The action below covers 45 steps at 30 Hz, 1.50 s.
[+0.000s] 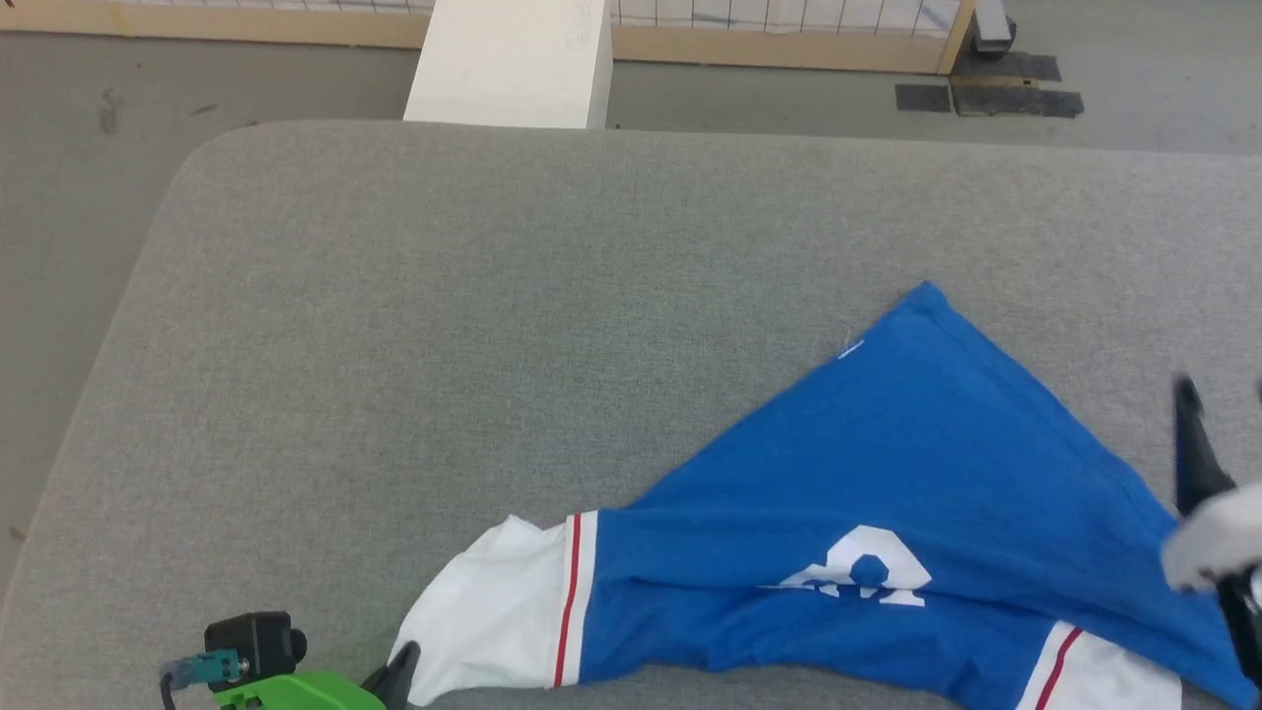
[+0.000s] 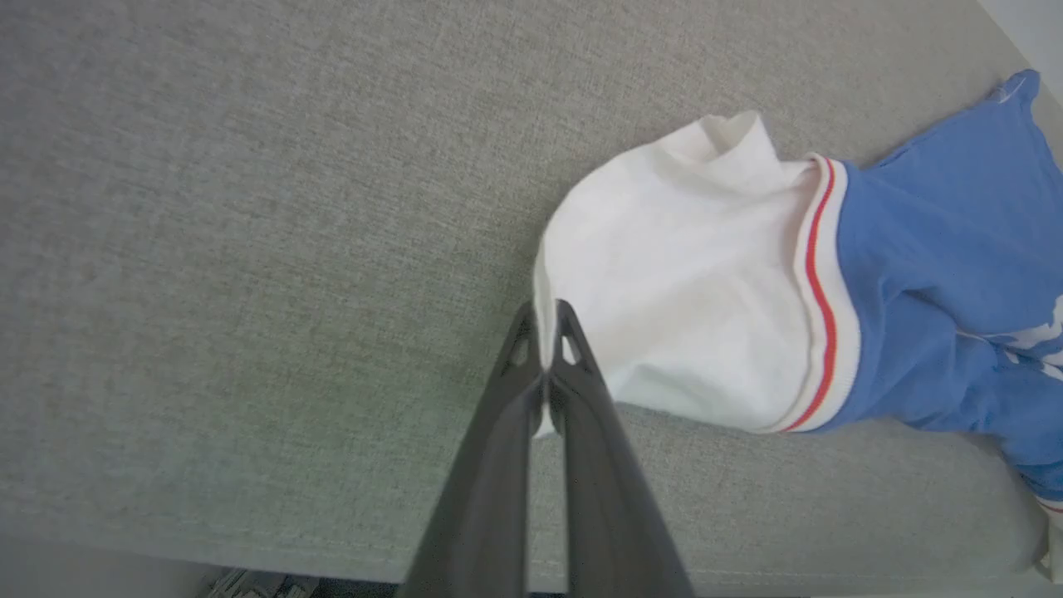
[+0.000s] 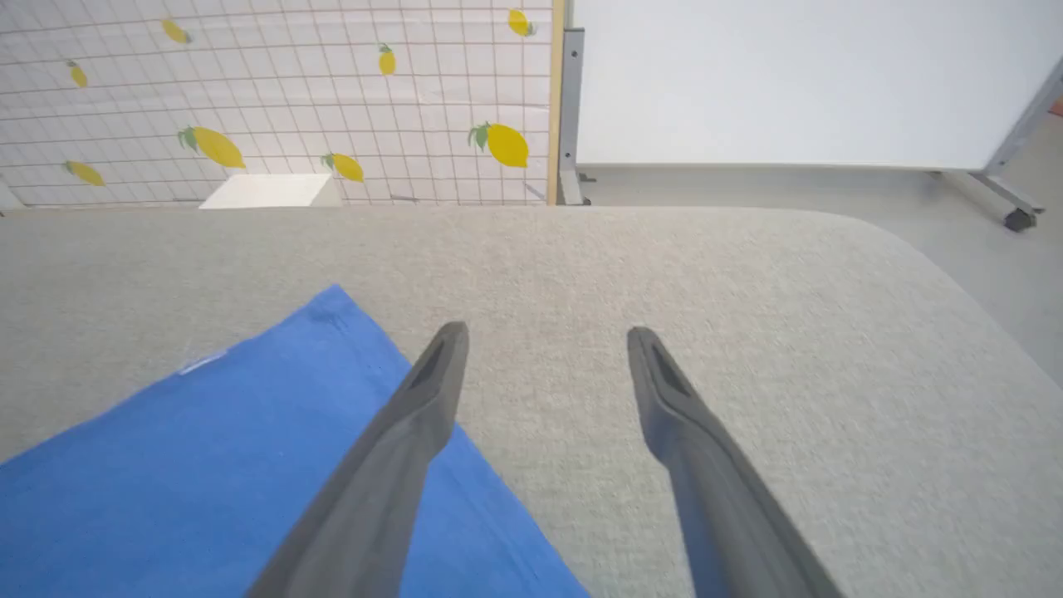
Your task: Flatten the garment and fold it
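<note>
The garment (image 1: 887, 473), a royal-blue T-shirt with white sleeves and red stripe trim, lies rumpled on the grey padded table (image 1: 493, 325), one corner pointing to the far side. White print shows partly on its front. My left gripper (image 2: 545, 320) is shut on the edge of the white sleeve (image 2: 689, 282) at the near left; in the head view it sits at the bottom edge (image 1: 402, 663). My right gripper (image 3: 544, 336) stands open above the shirt's right edge (image 3: 208, 465), nothing between its fingers; one finger (image 1: 1195, 444) shows at the right in the head view.
A white box (image 1: 513, 64) stands on the floor beyond the table's far edge. A wooden-framed mesh panel with lemon shapes (image 3: 274, 91) and a white board (image 3: 797, 83) stand behind. The table's front edge (image 2: 747, 573) runs close beneath my left gripper.
</note>
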Motion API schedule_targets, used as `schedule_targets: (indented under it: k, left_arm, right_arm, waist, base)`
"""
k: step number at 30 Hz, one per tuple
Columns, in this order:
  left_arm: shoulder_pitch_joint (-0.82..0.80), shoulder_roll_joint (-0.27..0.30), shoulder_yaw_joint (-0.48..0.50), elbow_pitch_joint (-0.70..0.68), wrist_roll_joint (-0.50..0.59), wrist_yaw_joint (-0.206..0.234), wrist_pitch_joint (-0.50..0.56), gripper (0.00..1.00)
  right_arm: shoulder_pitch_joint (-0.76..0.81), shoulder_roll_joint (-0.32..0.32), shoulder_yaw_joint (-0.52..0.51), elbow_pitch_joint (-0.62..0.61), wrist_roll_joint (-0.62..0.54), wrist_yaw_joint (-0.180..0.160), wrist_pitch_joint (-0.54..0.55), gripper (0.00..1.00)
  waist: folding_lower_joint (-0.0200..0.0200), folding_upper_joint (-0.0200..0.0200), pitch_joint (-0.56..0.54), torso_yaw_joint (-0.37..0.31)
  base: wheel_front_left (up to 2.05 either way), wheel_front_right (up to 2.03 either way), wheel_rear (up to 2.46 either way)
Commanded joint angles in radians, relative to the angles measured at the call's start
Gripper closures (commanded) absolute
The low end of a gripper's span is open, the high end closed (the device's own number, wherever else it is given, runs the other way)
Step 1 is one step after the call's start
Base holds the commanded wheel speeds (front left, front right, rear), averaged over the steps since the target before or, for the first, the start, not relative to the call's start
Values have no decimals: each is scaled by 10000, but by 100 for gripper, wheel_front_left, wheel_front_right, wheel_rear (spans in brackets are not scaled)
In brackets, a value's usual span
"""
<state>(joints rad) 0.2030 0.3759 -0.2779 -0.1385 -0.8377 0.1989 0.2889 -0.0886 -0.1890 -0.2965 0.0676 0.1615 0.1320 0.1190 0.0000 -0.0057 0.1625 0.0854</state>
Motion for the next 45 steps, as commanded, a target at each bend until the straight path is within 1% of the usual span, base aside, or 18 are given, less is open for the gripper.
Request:
schedule_targets:
  k: [1, 3, 6, 10, 12, 17, 23, 28, 29, 30, 31, 32, 33, 35, 38, 41, 45]
  left_arm:
    - [-192, -10, -1, 3, -5, 10, -19, 100]
    - [-285, -2, -1, -5, 9, -2, -26, 100]
    - [-443, 1, -30, -13, 38, -28, -16, 100]
    - [-700, -62, -124, -1, 90, -74, -24, 100]
    - [-835, -110, -184, 14, 108, -112, -29, 100]
    - [-1059, -178, -229, 101, 145, -141, -90, 100]
    - [-1356, -309, -329, 210, 157, -266, -191, 100]
    - [-1582, -427, -393, 350, 155, -352, -284, 100]
    - [-1609, -441, -403, 385, 156, -367, -303, 100]
    - [-1624, -449, -411, 409, 155, -378, -315, 100]
    - [-1638, -459, -417, 435, 152, -388, -329, 100]
    - [-1644, -464, -420, 455, 149, -392, -339, 100]
    - [-1646, -466, -421, 474, 147, -393, -350, 100]
    - [-1639, -467, -416, 500, 143, -392, -374, 100]
    - [-1598, -455, -409, 554, 132, -368, -382, 100]
    - [-1552, -403, -400, 577, 133, -356, -373, 100]
    - [-1406, -303, -415, 581, 141, -320, -313, 100]
  right_arm:
    - [-397, -174, 391, 152, 134, -13, -289, 0]
    - [-1016, -534, 1220, 543, 258, -13, -549, 0]
    - [-1976, -982, 2217, 1194, 398, -13, -491, 0]
    - [-3298, -1274, 3262, 2182, 489, -13, 178, 0]
    - [-3928, -1386, 3749, 2713, 595, -13, 714, 0]
    - [-5373, -1513, 4554, 4046, 846, -13, 2911, 0]
    - [-6593, -1704, 5068, 4937, 809, -13, 5085, 0]
    - [-7032, -1794, 5287, 5323, 617, -13, 6702, 0]
    - [-7042, -1800, 5329, 5386, 598, -13, 7161, 7]
    - [-7039, -1820, 5376, 5403, 577, -13, 7521, 31]
    - [-7019, -1846, 5419, 5377, 562, -13, 7914, 66]
    - [-6986, -1853, 5432, 5326, 582, -13, 8191, 76]
    - [-6932, -1853, 5431, 5219, 630, -13, 8451, 100]
    - [-6789, -1885, 5413, 4968, 686, -13, 8699, 100]
    - [-6490, -1951, 5328, 4421, 649, -13, 8099, 100]
    - [-6099, -1845, 5028, 4056, 661, -13, 6797, 100]
    - [-5380, -1623, 4617, 3690, 570, -13, 4577, 100]
  waist:
    - [0, 57, 118, 48]
    - [0, 57, 256, 85]
    - [0, 57, 480, 185]
    - [0, 57, 833, 378]
    - [0, 57, 1016, 495]
    - [0, 57, 1487, 734]
    - [0, 57, 2041, 1043]
    - [0, 57, 2341, 1227]
    - [0, 57, 2366, 1249]
    - [0, 57, 2380, 1263]
    - [0, 57, 2392, 1277]
    - [0, 57, 2396, 1283]
    - [0, 57, 2399, 1283]
    - [0, 57, 2389, 1269]
    - [0, 57, 2263, 1198]
    - [0, 57, 2025, 1075]
    - [0, 57, 1507, 854]
  base:
    - [0, 0, 0]
    - [0, 0, 0]
    - [0, 0, 0]
    - [0, 0, 0]
    - [0, 0, 0]
    - [0, 0, 0]
    - [0, 0, 0]
    - [0, 0, 0]
    - [0, 0, 0]
    - [0, 0, 0]
    - [0, 0, 0]
    - [0, 0, 0]
    - [0, 0, 0]
    - [0, 0, 0]
    - [0, 0, 0]
    - [0, 0, 0]
    - [0, 0, 0]
